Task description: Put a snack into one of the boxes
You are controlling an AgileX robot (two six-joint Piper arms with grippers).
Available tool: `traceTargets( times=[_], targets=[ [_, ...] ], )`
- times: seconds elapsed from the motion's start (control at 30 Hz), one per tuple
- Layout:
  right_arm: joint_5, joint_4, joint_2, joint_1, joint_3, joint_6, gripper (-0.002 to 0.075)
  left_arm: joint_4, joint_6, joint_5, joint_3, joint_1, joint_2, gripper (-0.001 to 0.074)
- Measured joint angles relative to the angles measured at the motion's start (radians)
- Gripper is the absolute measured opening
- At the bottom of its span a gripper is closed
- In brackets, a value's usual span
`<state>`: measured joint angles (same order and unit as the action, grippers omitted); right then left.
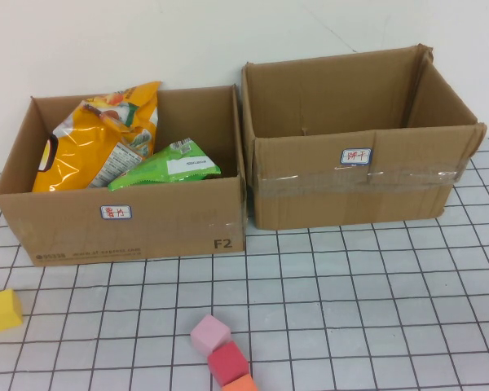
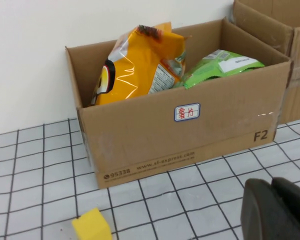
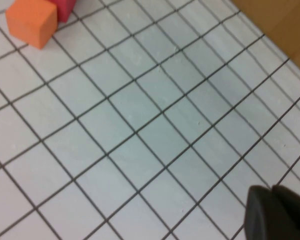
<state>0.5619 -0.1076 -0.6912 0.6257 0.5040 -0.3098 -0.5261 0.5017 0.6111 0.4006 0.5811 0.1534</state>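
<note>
The left cardboard box holds an orange snack bag and a green snack bag. The right cardboard box looks empty inside. In the left wrist view the left box shows with the orange bag and the green bag in it. My left gripper is shut and empty above the gridded table in front of that box. My right gripper is shut and empty over bare grid. Neither gripper shows in the high view.
A yellow foam cube lies at the front left, also in the left wrist view. A pink cube, a red cube and an orange cube sit at the front centre. The orange cube shows in the right wrist view.
</note>
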Motion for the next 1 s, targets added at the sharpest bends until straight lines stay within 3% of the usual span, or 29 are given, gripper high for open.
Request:
traceTargets(
  times=[0.43,0.57,0.83,1.0],
  targets=[
    [0.009,0.0,0.0,0.0,-0.004,0.0,0.0006,0.021,0.009,-0.017,-0.032,-0.016,-0.025,-0.0001],
    [0.013,0.0,0.0,0.0,-0.004,0.0,0.0005,0.119,-0.075,-0.012,-0.065,-0.139,-0.093,-0.0001],
    [0.015,0.0,0.0,0.0,-0.004,0.0,0.0004,0.356,-0.268,-0.187,-0.226,-0.499,-0.166,-0.0001],
    [0.017,0.0,0.0,0.0,-0.004,0.0,0.0003,0.403,-0.29,-0.298,-0.368,-0.608,-0.166,-0.0001]
  ],
)
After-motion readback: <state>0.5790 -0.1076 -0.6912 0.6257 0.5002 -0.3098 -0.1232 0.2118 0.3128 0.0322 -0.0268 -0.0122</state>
